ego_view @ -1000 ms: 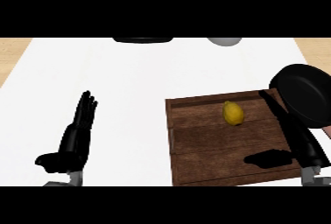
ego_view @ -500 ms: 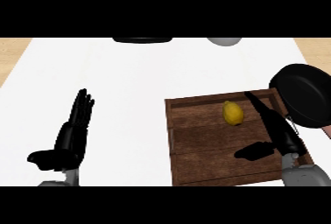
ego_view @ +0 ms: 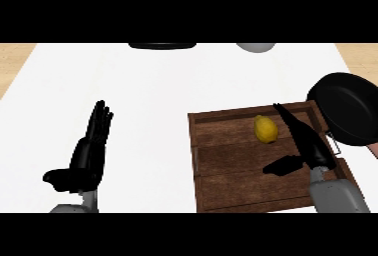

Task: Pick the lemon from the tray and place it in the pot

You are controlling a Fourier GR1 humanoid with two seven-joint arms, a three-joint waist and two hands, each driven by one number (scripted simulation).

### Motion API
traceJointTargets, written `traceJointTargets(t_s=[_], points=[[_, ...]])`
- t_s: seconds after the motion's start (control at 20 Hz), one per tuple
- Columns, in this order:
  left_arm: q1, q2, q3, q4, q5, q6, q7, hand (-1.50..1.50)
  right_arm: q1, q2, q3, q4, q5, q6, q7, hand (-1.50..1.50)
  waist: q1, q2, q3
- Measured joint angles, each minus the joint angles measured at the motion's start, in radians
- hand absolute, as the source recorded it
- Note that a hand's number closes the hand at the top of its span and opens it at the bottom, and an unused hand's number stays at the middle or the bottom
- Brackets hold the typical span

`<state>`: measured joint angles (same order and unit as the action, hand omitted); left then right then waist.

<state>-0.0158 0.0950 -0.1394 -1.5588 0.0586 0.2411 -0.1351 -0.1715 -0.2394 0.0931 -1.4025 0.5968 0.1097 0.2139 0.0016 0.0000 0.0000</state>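
Pot (ego_view: 348, 107) cut off at right; lemon (ego_view: 266, 128) in tray (ego_view: 221, 170), just left of right hand's (ego_view: 306, 145) straight fingers (ego_view: 286, 116).

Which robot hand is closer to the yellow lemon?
The right robot hand, over the wooden tray beside the lemon. The left robot hand rests off the tray.

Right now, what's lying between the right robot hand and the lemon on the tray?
Nothing but bare tray wood. In the head view, the right robot hand hangs open just right of the lemon, with only a narrow strip of planks between them.
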Motion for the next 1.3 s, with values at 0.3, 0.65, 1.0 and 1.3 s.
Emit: traceJointTargets(t_s=[0.3,0.65,1.0,1.3], points=[[-0.004,-0.012,0.018,-0.045,-0.022,-0.015,0.052,0.00,-0.030,0.034,-0.023,0.040,0.028,0.001,-0.013,1.50,0.000,0.000,0.000],[0.011,-0.021,0.027,-0.030,-0.028,-0.035,0.022,0.00,-0.083,0.050,-0.038,0.133,0.114,-0.149,-0.123,1.50,0.002,0.000,0.000],[0.012,-0.025,0.057,-0.033,-0.027,-0.064,0.029,0.00,-0.092,0.072,-0.053,0.151,0.159,-0.218,-0.167,1.50,0.001,0.000,0.000],[0.012,-0.035,0.045,-0.018,-0.039,-0.065,0.015,0.00,-0.162,0.070,0.106,0.160,0.329,-0.106,-0.065,1.50,0.012,-0.004,-0.006]])
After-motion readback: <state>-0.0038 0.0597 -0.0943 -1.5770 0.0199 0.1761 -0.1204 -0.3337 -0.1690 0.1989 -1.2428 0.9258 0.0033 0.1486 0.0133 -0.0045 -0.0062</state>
